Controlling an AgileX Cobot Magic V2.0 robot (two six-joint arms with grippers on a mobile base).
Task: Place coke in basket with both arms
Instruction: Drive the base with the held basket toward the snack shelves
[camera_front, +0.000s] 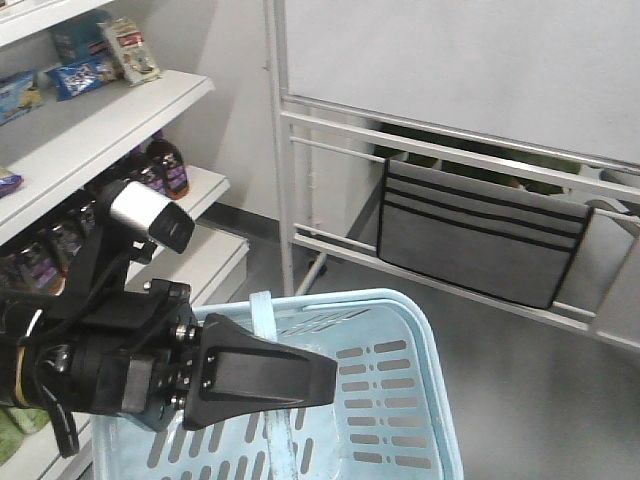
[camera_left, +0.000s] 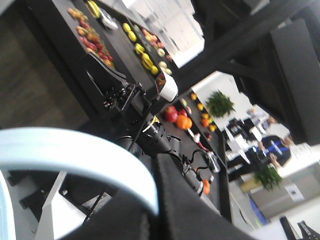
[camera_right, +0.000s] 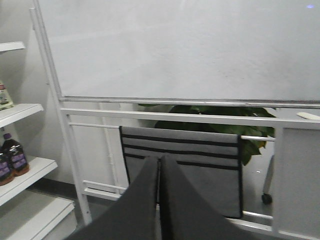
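Left gripper (camera_front: 322, 382) clamps the blue handle (camera_front: 262, 306) above the basket (camera_front: 425, 342); right gripper (camera_right: 159, 167), fingers pressed together and empty, faces a grey pouch (camera_right: 200, 150) ahead.

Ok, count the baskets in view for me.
1. The light blue basket is at the bottom of the front view, partly covered by the black gripper; its handle arcs across the left wrist view. The right wrist view shows none.
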